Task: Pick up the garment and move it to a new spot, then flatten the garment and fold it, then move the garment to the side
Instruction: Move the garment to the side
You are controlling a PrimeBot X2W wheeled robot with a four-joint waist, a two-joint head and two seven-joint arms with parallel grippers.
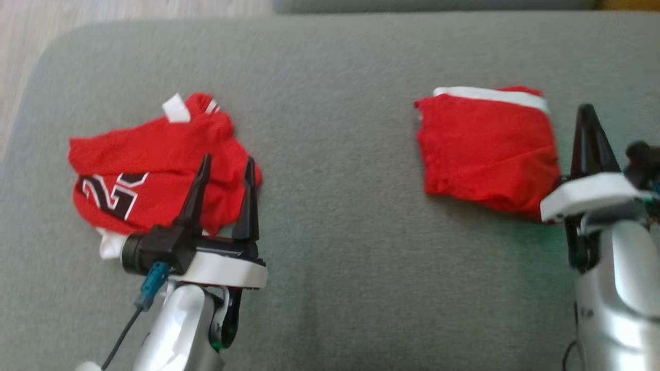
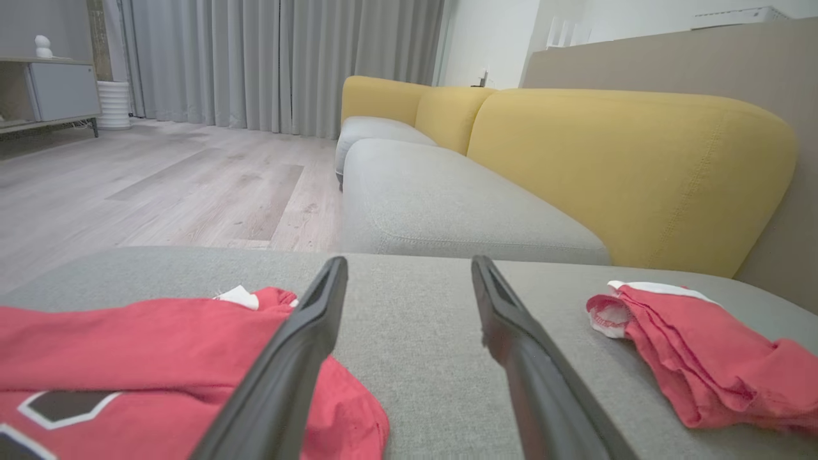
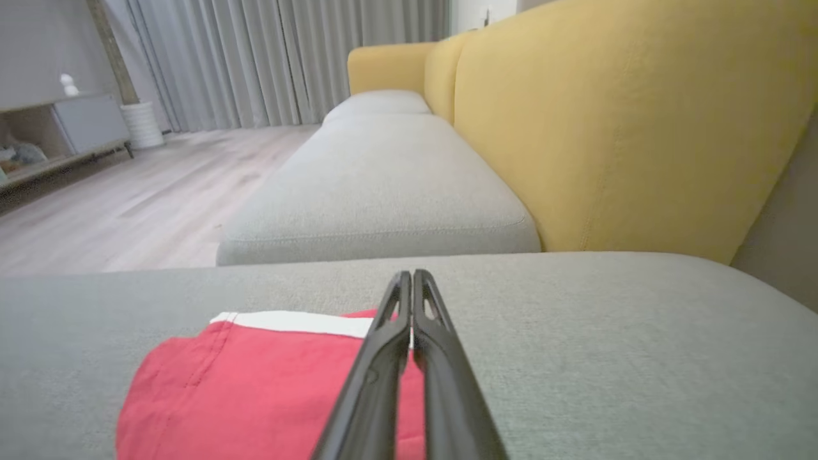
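The jersey [image 1: 154,154] at nine o'clock looked soft, limp; best pinched at an edge. Left claw [image 1: 228,158] apart, right claw [image 1: 587,109] together.

Home living room is indicated by yellow-backed sofa [image 2: 626,172] at right, grey curtains [image 2: 255,57] at top, wood floor [image 2: 160,185], sideboard [image 2: 57,89] at upper left.
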